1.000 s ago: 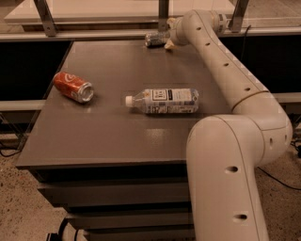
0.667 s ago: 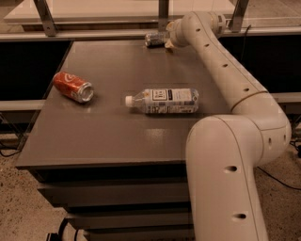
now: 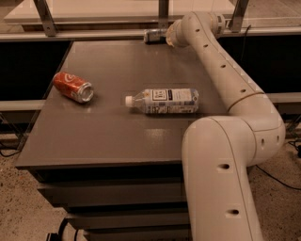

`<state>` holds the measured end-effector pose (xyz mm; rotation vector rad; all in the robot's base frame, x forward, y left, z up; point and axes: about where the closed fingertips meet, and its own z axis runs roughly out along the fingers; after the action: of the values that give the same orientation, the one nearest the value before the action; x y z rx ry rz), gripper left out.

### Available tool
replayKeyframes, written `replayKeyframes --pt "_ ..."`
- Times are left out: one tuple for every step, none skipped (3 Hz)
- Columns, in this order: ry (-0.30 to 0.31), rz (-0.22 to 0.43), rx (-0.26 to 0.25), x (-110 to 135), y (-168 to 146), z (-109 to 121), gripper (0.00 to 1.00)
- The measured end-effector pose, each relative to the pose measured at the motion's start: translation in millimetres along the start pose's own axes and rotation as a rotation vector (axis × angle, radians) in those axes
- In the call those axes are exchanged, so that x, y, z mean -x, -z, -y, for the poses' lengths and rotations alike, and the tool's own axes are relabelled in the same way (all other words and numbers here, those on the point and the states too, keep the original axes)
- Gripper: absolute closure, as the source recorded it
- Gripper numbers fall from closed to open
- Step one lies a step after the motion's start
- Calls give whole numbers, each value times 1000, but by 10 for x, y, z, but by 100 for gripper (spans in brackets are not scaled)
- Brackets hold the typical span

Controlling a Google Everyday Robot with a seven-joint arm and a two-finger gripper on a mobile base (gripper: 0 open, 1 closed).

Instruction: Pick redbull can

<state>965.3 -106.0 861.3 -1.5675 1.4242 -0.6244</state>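
The redbull can [image 3: 151, 35], slim, silvery and dark, lies on its side at the far edge of the grey table [image 3: 108, 132]. My gripper [image 3: 162, 36] is at the end of the long white arm, right against the can's right end. The wrist [image 3: 181, 29] hides most of the gripper. Whether the can is held cannot be seen.
An orange-red soda can [image 3: 73, 86] lies on its side at the table's left. A clear plastic bottle [image 3: 163, 100] with a white cap lies in the middle. A metal rail and posts [image 3: 42, 14] run behind the table. My arm's base [image 3: 221, 179] stands at the front right.
The redbull can sits very slightly higher in the picture than before. The soda can and the bottle have not moved.
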Motion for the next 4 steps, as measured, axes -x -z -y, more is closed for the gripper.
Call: replayKeyframes --pt "8 1 1 -35 36 17 100" --pt "-2 1 2 -71 191 84 100" --pt "-11 -3 2 -103 438 186 100" --pt "-19 -5 9 -119 740 261 100"
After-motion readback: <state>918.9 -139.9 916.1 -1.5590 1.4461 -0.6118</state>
